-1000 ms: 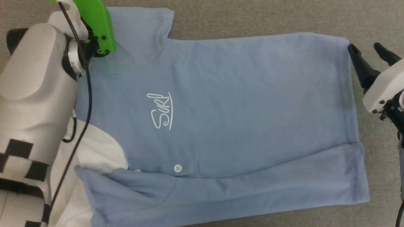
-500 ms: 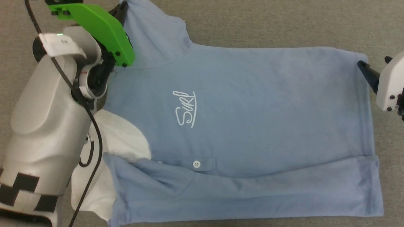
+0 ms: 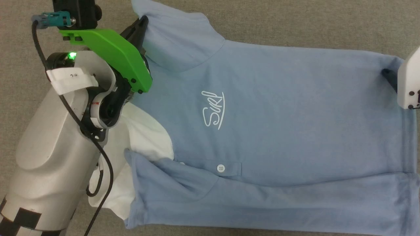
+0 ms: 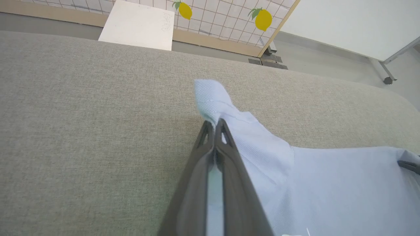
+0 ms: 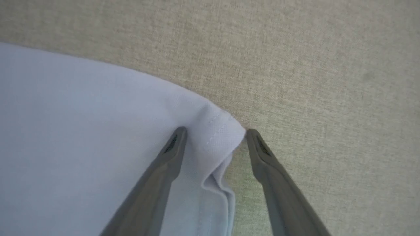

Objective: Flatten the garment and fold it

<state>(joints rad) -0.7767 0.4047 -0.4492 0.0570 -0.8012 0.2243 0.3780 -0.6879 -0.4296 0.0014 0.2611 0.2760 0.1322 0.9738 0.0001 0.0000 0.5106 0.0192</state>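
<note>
Grey cushion (image 4: 82, 114): left gripper (image 4: 215, 126) pinches the shirt (image 3: 279, 114) sleeve (image 3: 177, 42) toward the far edge, right gripper (image 5: 216, 131) wide astride the hem corner (image 5: 226, 129), probably to fold that side over.

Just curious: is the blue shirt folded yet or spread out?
Partly: the shirt lies spread, with one long side folded over near the button.

A beige-grey woven cloth surface (image 3: 295, 23) spreads wide and evenly lit, with a softly rounded far edge in the left wrist view. Past that edge lies a smooth grey floor (image 4: 311, 55), where a white box (image 4: 137, 24) stands against a wood-framed panel (image 4: 223, 19) printed with a white tile grid and yellow lemons (image 4: 263, 19). Beside the panel stands a plain white board (image 4: 354, 23) on a metal leg with a castor (image 4: 388, 80).
</note>
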